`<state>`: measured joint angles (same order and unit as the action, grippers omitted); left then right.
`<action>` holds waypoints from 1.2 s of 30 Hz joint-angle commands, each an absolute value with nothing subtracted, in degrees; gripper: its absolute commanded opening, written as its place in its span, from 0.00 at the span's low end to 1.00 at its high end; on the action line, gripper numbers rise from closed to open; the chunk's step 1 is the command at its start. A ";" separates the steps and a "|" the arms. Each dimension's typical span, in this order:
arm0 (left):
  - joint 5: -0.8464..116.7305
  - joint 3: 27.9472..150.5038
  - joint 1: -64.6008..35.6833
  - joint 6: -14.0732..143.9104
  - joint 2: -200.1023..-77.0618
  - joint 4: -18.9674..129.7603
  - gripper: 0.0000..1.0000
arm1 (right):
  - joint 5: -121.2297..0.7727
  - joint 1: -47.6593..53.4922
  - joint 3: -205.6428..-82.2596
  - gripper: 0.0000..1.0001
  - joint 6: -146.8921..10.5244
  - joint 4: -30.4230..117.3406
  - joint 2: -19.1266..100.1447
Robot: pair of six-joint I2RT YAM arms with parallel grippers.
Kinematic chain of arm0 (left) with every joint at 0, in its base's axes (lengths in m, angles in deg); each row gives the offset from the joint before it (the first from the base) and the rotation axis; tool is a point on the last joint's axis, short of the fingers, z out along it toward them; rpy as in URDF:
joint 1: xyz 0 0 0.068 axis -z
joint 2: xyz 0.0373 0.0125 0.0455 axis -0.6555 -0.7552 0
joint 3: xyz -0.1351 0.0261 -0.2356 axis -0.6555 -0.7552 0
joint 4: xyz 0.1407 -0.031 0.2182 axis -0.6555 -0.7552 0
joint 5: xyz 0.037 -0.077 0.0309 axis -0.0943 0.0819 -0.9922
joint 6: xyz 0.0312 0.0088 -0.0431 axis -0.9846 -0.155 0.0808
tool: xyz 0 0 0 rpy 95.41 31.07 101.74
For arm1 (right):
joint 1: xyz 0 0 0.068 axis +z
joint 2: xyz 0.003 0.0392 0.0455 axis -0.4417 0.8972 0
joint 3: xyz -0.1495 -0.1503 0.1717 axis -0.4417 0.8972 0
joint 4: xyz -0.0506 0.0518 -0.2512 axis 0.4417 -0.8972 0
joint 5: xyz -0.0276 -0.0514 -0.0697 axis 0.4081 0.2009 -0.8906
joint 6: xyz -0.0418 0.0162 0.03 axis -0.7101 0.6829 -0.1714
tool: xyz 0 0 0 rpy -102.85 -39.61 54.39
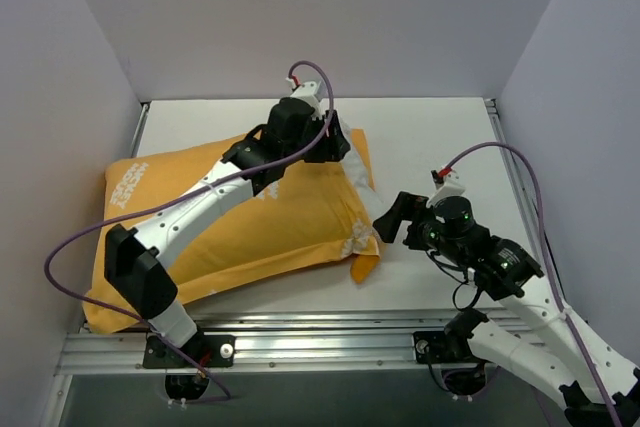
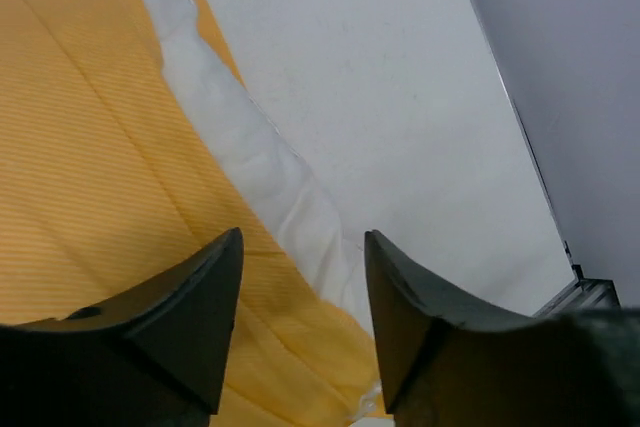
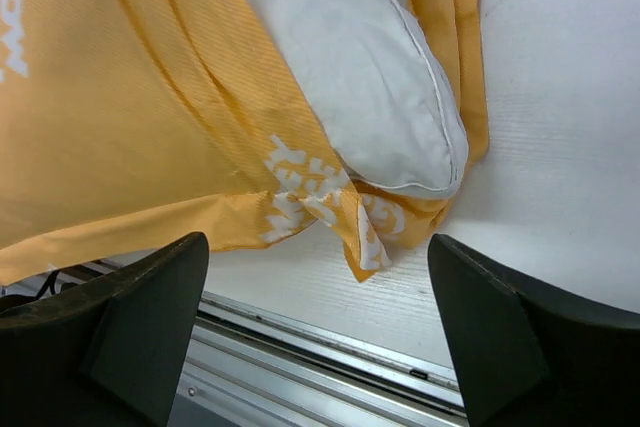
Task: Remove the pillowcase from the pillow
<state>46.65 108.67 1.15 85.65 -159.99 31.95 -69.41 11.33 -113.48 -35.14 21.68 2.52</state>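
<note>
The orange pillowcase [image 1: 250, 237] lies on the surface [image 1: 430, 137], with the white pillow [image 3: 370, 77] bulging from its open right end. The left hand [image 2: 302, 242] hovers over the opening and the right hand [image 3: 318, 247] faces its near corner. Both are spread and empty, likely lining up grips.

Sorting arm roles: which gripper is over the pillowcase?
The left gripper: it hangs open over the pillowcase's far edge, where the pillow peeks out. The right gripper, also open, sits beside the pillowcase, off its near right corner.
</note>
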 commanded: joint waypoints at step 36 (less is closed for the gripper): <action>33.68 79.62 -8.09 82.97 -138.29 30.24 0.85 | -26.82 7.09 -113.33 0.70 -53.39 53.54 38.97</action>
<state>28.18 75.73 -7.72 86.88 -132.04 17.79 -32.14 2.45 -116.19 -55.51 50.82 38.04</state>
